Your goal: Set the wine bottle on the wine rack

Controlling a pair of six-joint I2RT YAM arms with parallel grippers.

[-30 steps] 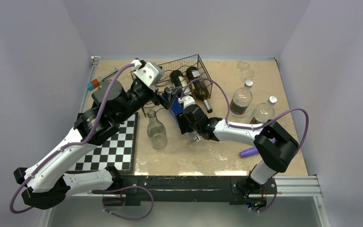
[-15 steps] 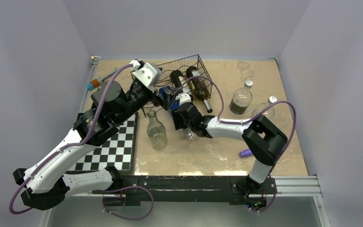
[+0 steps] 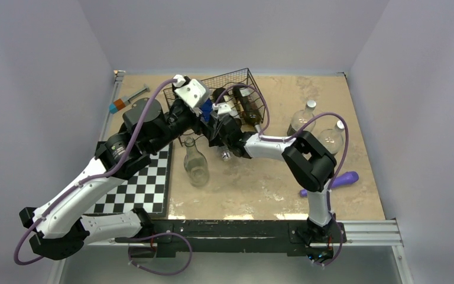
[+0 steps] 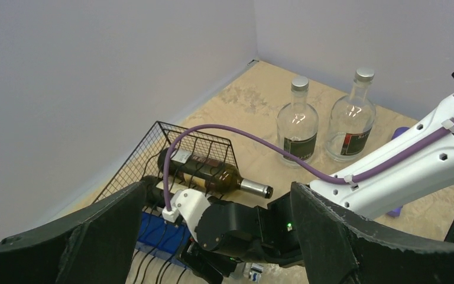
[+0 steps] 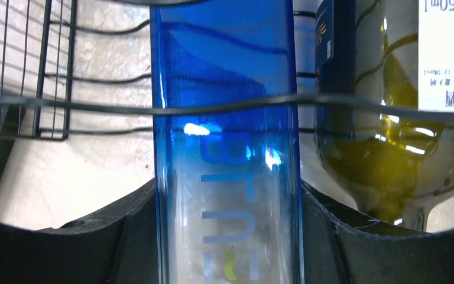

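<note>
The black wire wine rack (image 3: 245, 89) stands at the back middle of the table, with two dark bottles (image 3: 248, 106) lying in it. My right gripper (image 5: 227, 236) is shut on a blue glass wine bottle (image 5: 224, 118), which lies partly inside the rack under a wavy wire (image 5: 35, 100), beside an olive-green bottle (image 5: 384, 148). In the top view the right gripper (image 3: 217, 122) is at the rack's open front. My left gripper (image 4: 217, 198) is wide open and empty, hovering above the right wrist and the blue bottle (image 4: 159, 234); it shows in the top view (image 3: 202, 112) too.
A clear carafe (image 3: 195, 163) stands just in front of the rack, next to a chessboard (image 3: 139, 186). Two clear bottles with silver caps (image 3: 301, 121) (image 3: 331, 139) stand at the right. A purple object (image 3: 331, 182) lies front right. A syringe-like tool (image 3: 127, 99) lies back left.
My right gripper has moved back and left with the blue bottle, pushing it into the rack. My left gripper has stayed nearly still, over the rack's front.
</note>
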